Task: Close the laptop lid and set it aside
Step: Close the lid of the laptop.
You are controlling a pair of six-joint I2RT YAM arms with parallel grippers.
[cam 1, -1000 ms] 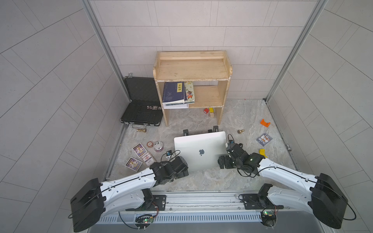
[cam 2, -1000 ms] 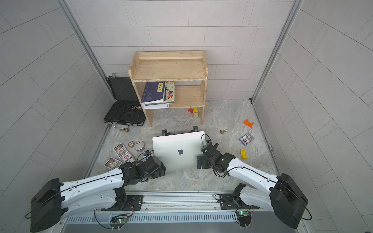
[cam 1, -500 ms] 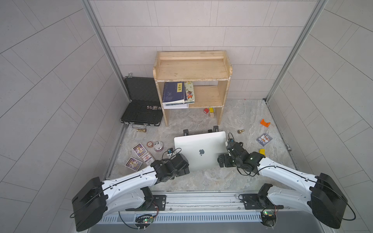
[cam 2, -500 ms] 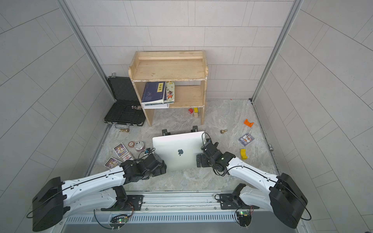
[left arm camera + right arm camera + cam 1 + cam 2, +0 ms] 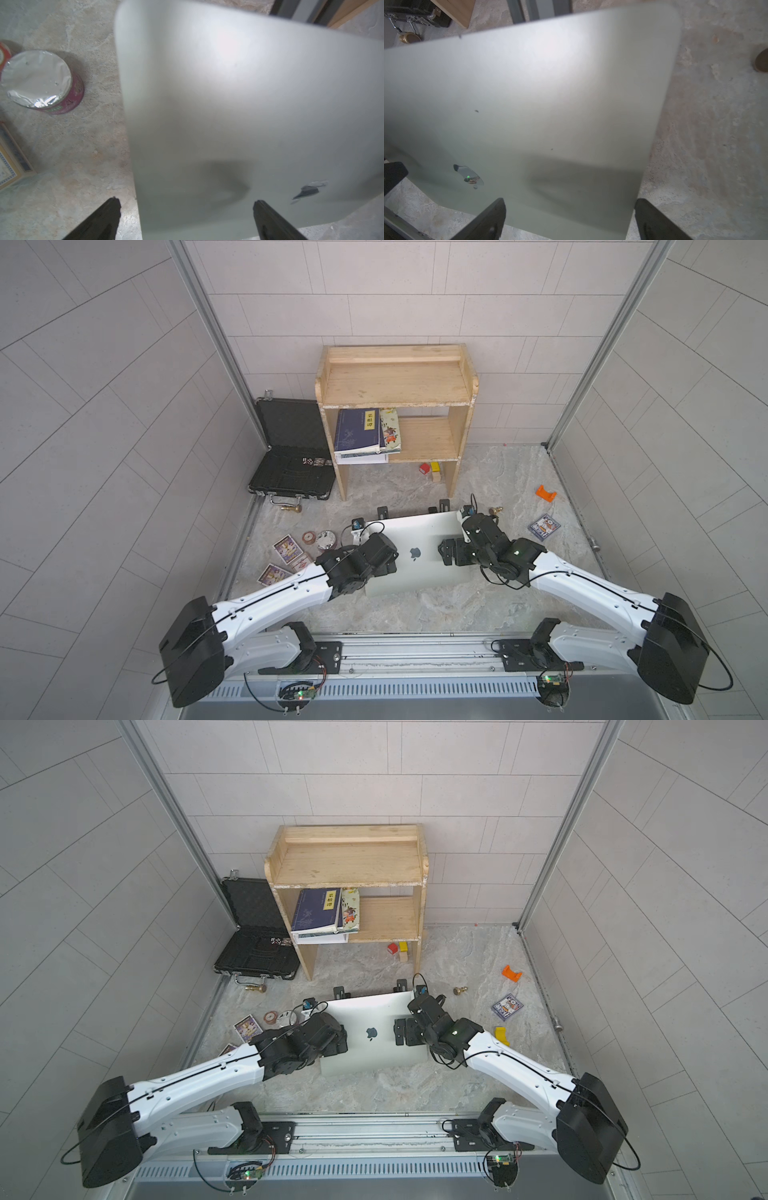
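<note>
The thin silver aluminium laptop (image 5: 415, 580) lay over the grey marbled counter (image 5: 415, 614), directly beneath and between both grippers. Its flat silver laptop lid (image 5: 370, 1011) faced up with the dark apple logo (image 5: 414, 553) showing. Screen and keys were hidden, and whether the lid was fully shut could not be told.

The left gripper (image 5: 186, 202) stood wide open and held nothing. 1 finger (image 5: 108, 218) hung over bare counter and the other over the lid, so the laptop's edge ran between them. The right gripper (image 5: 570, 200) was equally spread and empty, straddling the opposite edge.

Both wrist views cut the fingers off and blurred the lid, so contact could not be judged. In both top views the wrists hid the fingers. Beyond the grippers, only 2 black stand feet (image 5: 383, 512) peeked past the laptop's far edge.
</note>
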